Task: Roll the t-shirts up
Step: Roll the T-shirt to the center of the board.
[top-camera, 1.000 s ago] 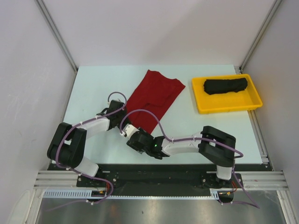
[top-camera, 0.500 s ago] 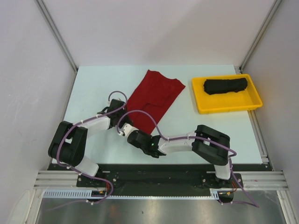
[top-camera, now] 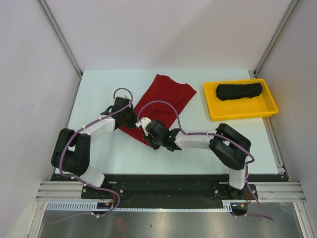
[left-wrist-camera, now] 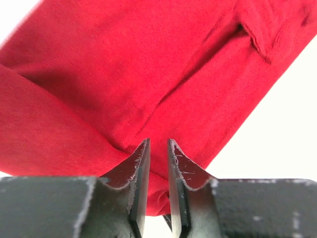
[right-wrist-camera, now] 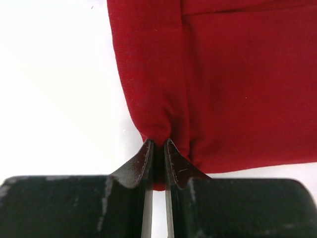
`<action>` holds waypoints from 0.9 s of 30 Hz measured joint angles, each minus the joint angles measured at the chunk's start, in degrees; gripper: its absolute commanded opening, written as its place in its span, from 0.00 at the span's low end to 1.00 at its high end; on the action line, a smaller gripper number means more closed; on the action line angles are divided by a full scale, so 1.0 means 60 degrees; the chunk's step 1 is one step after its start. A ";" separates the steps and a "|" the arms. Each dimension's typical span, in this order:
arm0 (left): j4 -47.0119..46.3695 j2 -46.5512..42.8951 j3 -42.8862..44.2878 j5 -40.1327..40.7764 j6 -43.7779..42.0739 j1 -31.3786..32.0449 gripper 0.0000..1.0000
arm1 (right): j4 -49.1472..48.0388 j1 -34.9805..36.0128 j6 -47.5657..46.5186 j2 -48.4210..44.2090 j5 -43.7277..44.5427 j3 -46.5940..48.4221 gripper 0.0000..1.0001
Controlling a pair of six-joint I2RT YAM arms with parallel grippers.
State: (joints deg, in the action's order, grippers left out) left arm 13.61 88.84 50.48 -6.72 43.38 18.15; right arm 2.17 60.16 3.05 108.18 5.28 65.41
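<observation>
A: Surface recorded?
B: A pale table, flat.
A: What is laid directly on it?
B: Two items are noted. A yellow tray is taken as the landmark and is seated flat. A red t-shirt is spread to the left of the tray, near it but not touching.
A: Orientation?
B: Aslant. Its far end is level with the tray and closest to it, and its other end is angled away from the tray.

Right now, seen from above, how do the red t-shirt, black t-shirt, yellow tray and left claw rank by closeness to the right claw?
1. Red t-shirt: pinched in the right claw.
2. Left claw: just left of it.
3. Yellow tray: far right side.
4. Black t-shirt: inside that tray, farther.
</observation>
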 measured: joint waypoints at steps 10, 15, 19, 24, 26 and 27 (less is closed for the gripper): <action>0.0554 0.0291 0.0142 0.0459 -0.0259 -0.0911 0.15 | 0.0044 -0.0299 0.0597 -0.0004 -0.1045 0.0000 0.04; 0.0616 0.0576 0.0142 0.0739 -0.0273 -0.1220 0.13 | 0.0055 -0.0364 0.0750 -0.0004 -0.1228 0.0000 0.03; 0.0568 0.1082 0.0244 0.0794 -0.0310 -0.1392 0.15 | 0.0058 -0.0419 0.0860 -0.0004 -0.1402 0.0000 0.02; 0.0667 0.1202 0.0477 0.0834 -0.0503 -0.1413 0.30 | 0.0040 -0.0780 0.1228 0.0011 -0.2146 0.0000 0.02; 0.0714 0.1202 0.0554 0.0831 -0.0597 -0.1450 0.39 | 0.0007 -0.1013 0.1406 0.0015 -0.2608 -0.0007 0.02; 0.0750 0.1202 0.0612 0.0831 -0.0678 -0.1483 0.42 | -0.0025 -0.1162 0.1515 0.0022 -0.2849 -0.0018 0.02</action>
State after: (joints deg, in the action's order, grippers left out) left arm 18.11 96.05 54.15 -1.74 39.31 9.26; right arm 2.02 53.19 12.14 108.31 -11.81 65.30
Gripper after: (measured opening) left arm 0.336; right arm 0.133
